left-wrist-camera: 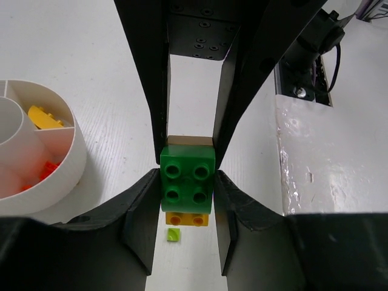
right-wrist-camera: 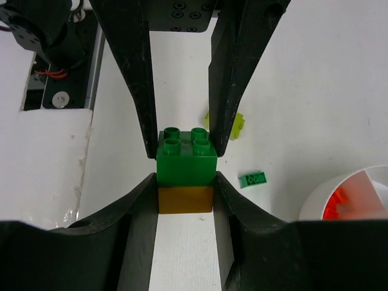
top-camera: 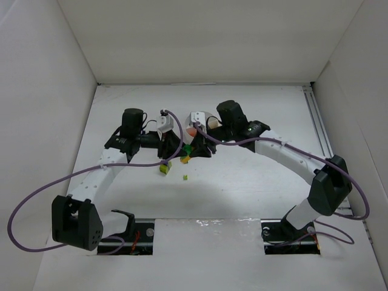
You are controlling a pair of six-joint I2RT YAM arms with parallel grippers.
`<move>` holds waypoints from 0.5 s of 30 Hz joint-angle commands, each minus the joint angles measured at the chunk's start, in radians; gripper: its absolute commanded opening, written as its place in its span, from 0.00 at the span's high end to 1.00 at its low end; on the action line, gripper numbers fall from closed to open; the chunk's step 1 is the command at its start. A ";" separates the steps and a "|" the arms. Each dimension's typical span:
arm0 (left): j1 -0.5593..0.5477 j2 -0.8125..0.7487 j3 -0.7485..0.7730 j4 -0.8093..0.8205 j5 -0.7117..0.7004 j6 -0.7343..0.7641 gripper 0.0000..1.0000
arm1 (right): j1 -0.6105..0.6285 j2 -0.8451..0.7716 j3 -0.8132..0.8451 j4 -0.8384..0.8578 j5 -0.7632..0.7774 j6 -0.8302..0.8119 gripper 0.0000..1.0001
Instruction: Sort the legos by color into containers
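legos (top-camera: 187,150) at table (top-camera: 242,182) centre where both arms meet, left gripper (left-wrist-camera: 188,176) pinching green brick (left-wrist-camera: 188,179), right gripper (right-wrist-camera: 185,163) clamped on green-over-brown stack (right-wrist-camera: 185,182), white divided dish (left-wrist-camera: 66,176) just beside left gripper, yellow brick (left-wrist-camera: 42,116) and orange-red bits (left-wrist-camera: 46,171) in separate wedges, lime bit (left-wrist-camera: 174,234) loose on table

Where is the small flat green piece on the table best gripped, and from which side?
Probably from straight above, pinching the flat green piece across its two long edges. It lies flat, apart from the dish, and its narrow width is the easiest to span.
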 commanded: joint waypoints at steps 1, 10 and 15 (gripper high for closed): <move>0.047 -0.064 -0.003 0.054 0.018 -0.046 1.00 | -0.064 -0.040 -0.038 -0.047 0.014 -0.019 0.99; 0.084 -0.104 -0.023 0.198 0.008 -0.177 1.00 | -0.096 -0.059 -0.136 -0.068 0.033 -0.081 1.00; 0.104 -0.122 -0.042 0.218 -0.015 -0.187 1.00 | -0.137 -0.059 -0.147 -0.056 0.044 -0.025 1.00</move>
